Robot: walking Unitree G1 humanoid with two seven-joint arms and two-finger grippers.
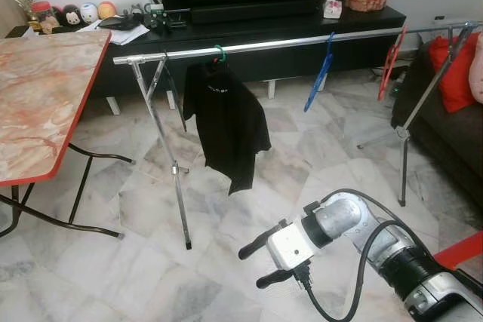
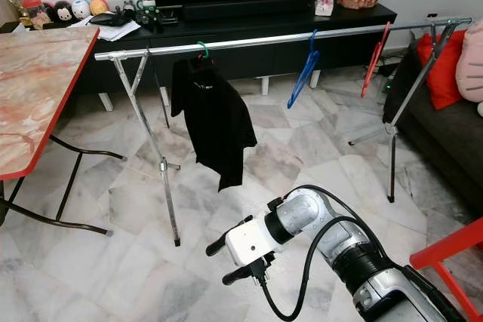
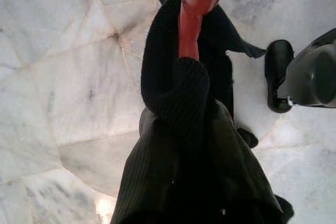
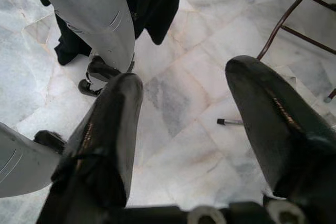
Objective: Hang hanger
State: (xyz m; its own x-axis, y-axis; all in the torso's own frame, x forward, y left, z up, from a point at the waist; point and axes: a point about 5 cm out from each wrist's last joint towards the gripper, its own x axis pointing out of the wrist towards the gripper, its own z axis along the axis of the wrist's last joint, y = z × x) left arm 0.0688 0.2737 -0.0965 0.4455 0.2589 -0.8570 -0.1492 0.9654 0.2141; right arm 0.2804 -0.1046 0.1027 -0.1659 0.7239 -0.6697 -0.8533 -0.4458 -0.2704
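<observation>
A silver clothes rail [image 1: 264,41] runs across the room ahead. On it hang a black shirt [image 1: 226,122] on a green hanger [image 1: 219,52], a bare blue hanger [image 1: 321,73] and a bare red hanger [image 1: 391,62]. In the left wrist view, a red hanger [image 3: 197,3] wrapped in a black knit garment [image 3: 178,108] hangs close over the floor. My left gripper holds it, with its fingers in view on either side of the cloth. My right gripper [image 1: 253,268] is low at the front right, well short of the rail, open and empty [image 4: 184,103].
A marble-topped folding table [image 1: 45,96] with a red edge stands at the left. A black TV cabinet [image 1: 302,24] is behind the rail. A dark sofa with a red cushion [image 1: 453,73] is at the right. A red frame [image 1: 460,250] is by my right arm.
</observation>
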